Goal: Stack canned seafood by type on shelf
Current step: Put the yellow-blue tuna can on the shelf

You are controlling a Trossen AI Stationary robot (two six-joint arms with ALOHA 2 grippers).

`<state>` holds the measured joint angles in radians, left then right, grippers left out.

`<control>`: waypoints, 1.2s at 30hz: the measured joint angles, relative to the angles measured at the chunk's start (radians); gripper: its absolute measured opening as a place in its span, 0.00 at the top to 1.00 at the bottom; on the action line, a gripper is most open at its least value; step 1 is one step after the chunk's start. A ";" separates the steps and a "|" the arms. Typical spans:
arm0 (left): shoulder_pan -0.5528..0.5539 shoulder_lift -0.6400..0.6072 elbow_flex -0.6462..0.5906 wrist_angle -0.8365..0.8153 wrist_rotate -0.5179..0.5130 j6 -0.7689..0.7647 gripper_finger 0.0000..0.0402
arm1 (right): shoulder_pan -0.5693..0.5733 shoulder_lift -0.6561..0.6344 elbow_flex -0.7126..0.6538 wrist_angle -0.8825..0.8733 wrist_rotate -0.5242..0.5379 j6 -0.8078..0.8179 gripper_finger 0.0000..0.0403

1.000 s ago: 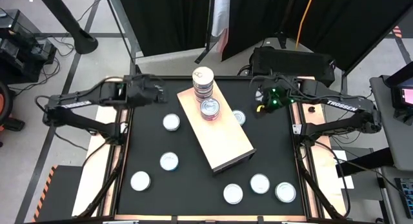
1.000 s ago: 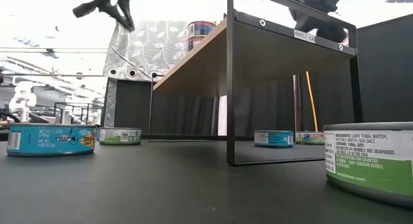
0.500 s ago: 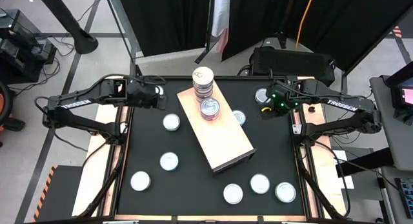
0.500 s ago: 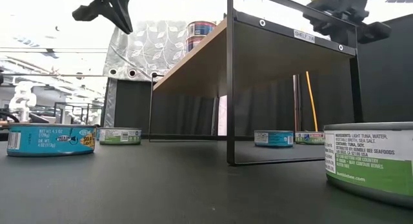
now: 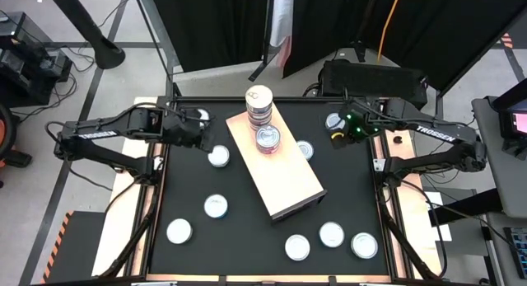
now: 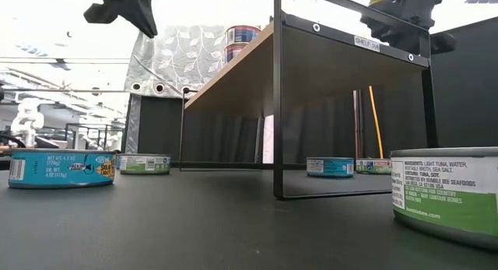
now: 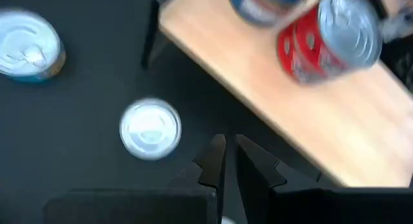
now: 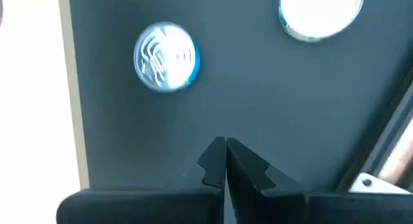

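A: How is the left side of the high view occupied?

B: The left gripper (image 5: pixel 200 131) is seen at upper left, fingers nearly together and empty, near a silvery-topped round tin (image 5: pixel 218 156) on the black tabletop (image 5: pixel 239 228).

A: And the centre?

B: The pale light-wood shelf board (image 5: pixel 284 175) is laid diagonally; a stack of red-sided tins (image 5: pixel 258 105) is placed at its upper end, a shorter stack (image 5: pixel 267 138) just beside it.

A: The right?

B: The right gripper (image 5: pixel 336 131) is held at upper right, fingers pressed together, empty, near a blue-sided tin (image 5: pixel 305 149).

tins on tabletop (image 5: pixel 216 206): 9 | tin stacks on shelf (image 5: pixel 284 179): 2 | arms: 2
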<state>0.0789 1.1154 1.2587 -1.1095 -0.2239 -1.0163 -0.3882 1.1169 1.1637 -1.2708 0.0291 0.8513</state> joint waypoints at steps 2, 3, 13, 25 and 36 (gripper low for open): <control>-0.039 0.000 -0.027 0.000 0.028 -0.029 0.91 | -0.043 0.022 0.000 0.055 -0.001 0.001 0.99; -0.062 0.000 -0.041 -0.002 0.037 -0.048 0.91 | -0.065 0.038 0.000 0.083 -0.001 0.006 0.99; -0.230 0.000 -0.094 0.011 0.031 -0.166 0.91 | -0.115 0.230 0.000 0.181 -0.051 -0.103 0.99; -0.329 0.015 -0.094 0.049 -0.075 -0.202 0.91 | -0.121 0.422 -0.049 0.256 -0.116 -0.224 1.00; -0.338 0.092 -0.094 0.045 -0.095 -0.200 0.91 | -0.114 0.423 -0.190 0.511 -0.195 -0.127 1.00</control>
<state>-0.2588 1.2070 1.1648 -1.0641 -0.3187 -1.2159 -0.5018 1.5394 0.9732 -0.7593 -0.1663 0.7239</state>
